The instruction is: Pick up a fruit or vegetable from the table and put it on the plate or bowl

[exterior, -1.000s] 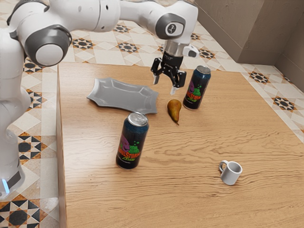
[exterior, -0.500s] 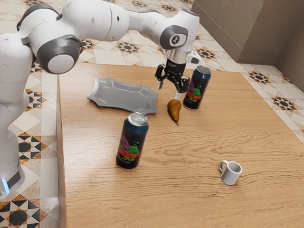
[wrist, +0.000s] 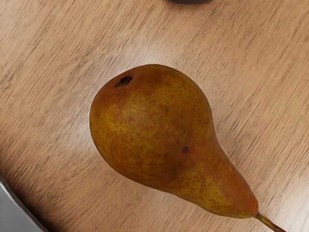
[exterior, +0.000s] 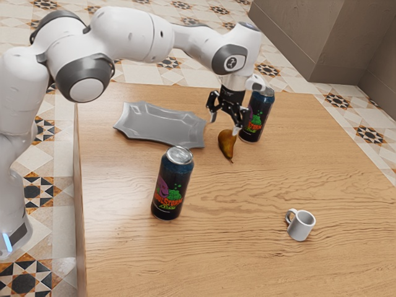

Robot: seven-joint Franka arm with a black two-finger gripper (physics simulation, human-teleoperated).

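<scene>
over the last second the gripper (exterior: 224, 122) has descended. its fingers are spread and sit just above the pear (exterior: 227, 144), gripping nothing, so a grasp looks imminent. the pear lies on the table (exterior: 247, 204) between the plate (exterior: 159, 124) and a can (exterior: 255, 114). the wrist view adds detail: the pear is on its side, with its stem (wrist: 268, 223) pointing away from the plate.

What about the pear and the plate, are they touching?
Apart. The wrist view shows a strip of bare table between the pear and the plate corner.
</scene>
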